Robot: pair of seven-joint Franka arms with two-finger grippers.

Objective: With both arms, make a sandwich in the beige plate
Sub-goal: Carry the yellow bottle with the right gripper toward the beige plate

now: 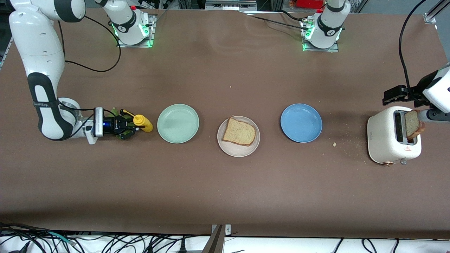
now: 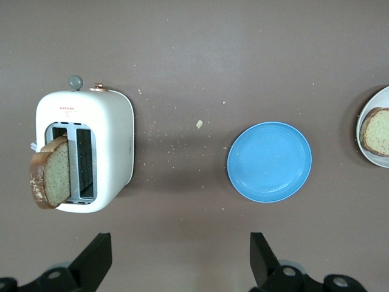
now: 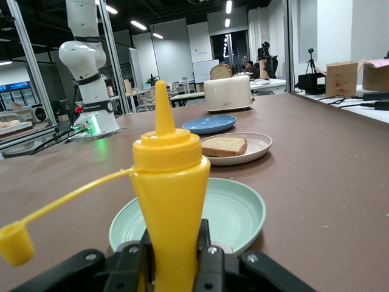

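My right end effector [image 1: 130, 127] pinches the slick yellow mustard bottle [image 1: 142, 123] low; my left end effector [image 2: 176, 258], jaws wide, hovers over the toaster's [image 1: 388, 138] light, crumbly bread slice [image 1: 413, 123], best taken by its crusts.

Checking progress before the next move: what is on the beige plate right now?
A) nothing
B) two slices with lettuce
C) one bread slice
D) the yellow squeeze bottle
C: a single bread slice lies on the beige plate, uncovered, with no lettuce or second slice on it.
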